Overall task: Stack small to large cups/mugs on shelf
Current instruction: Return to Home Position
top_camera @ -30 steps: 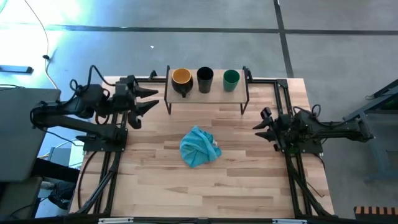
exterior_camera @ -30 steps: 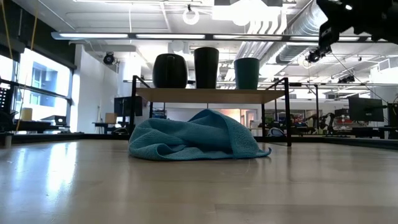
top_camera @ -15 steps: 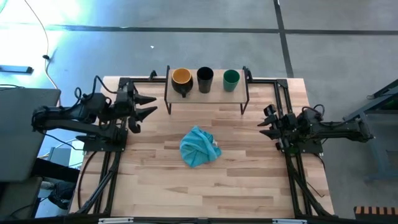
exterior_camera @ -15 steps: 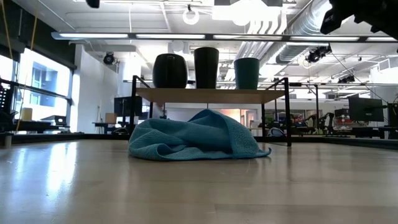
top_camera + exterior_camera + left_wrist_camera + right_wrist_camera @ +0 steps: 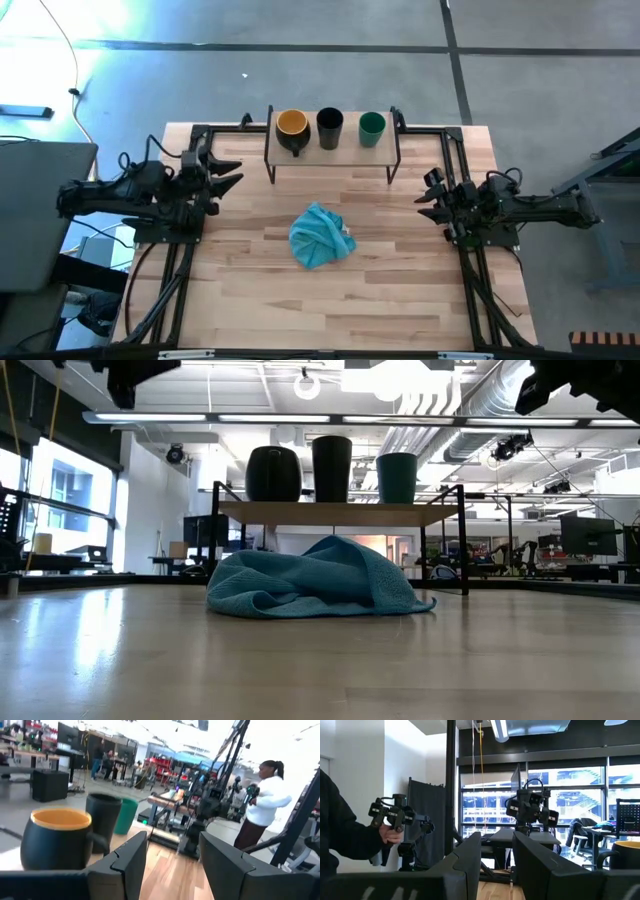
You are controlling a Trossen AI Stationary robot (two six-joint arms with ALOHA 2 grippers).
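Three cups stand upright in a row on the low wooden shelf at the table's far edge. They are a dark mug with a yellow inside on the left, a black cup in the middle and a green cup on the right. Each rests on its base, as the low view shows for the mug. My left gripper is open, left of the shelf, pointing level toward the table's right. My right gripper is open near the table's right edge, holding nothing.
A crumpled teal cloth lies mid-table in front of the shelf. Black frame rails run along both table sides. In the room beyond, a person in white stands, and a dark sleeve and hand hold a device.
My left gripper has come down and drawn back toward the table's left edge, away from the shelf, rolling a little while staying open. My right gripper has tipped its fingers slightly upward in place. The cups and cloth have stayed put.
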